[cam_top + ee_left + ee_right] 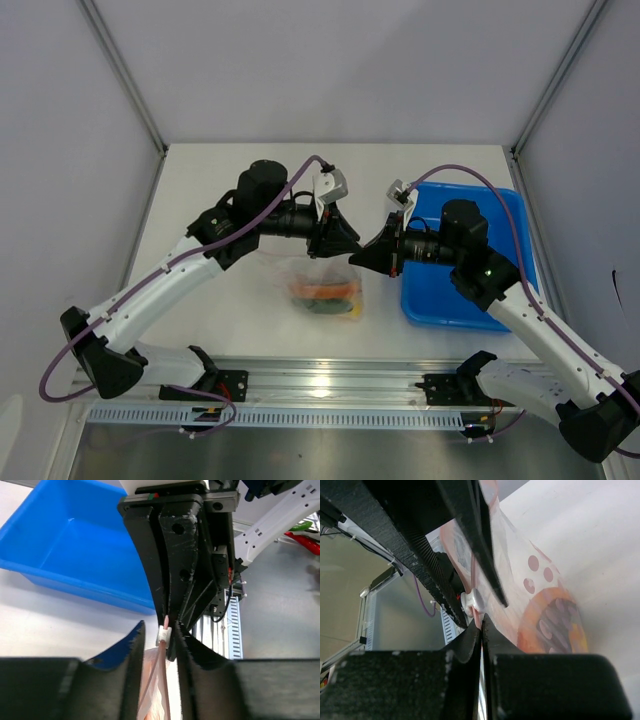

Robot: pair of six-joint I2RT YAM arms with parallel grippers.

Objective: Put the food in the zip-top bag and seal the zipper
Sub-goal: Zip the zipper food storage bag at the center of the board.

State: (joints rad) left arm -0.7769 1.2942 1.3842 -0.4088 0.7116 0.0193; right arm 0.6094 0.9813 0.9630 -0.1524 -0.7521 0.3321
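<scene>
- Zip-top bag (297,270) hangs from my right jaws above the white table (220,180), in the middle between my two arms and just on the near side of both pairs of jaws.
- The zipper (164,680) edge of the bag is the edge that meets my jaws; the body of the bag hangs down from there.
- My right jaws are pressed together on the end of the zipper, and the pink strip goes in between their tips.
- My left jaws stand apart, one on each side of the strip, directly facing the right jaws.
- The white slider (164,635) sits in the gap between my left jaws; a little space shows on one side, and on the other side I cannot tell if there is contact.
- The food (325,292) is inside the bag, in the half farther from my jaws.
- The bag is thin, clear, crinkly film with round pink dots; the zipper is a narrow pink band; the slider is small hard plastic.
- My jaws are black, rough, and narrow toward the tips.
- Beside the bag, under my right arm, stands a blue tray (510,215), rectangular, smooth, with raised walls.
- Count: one bag, one zipper, one slider, one tray.
- For the food I see orange-red, dark green and a bit of yellow, but I cannot count the pieces surely.
</scene>
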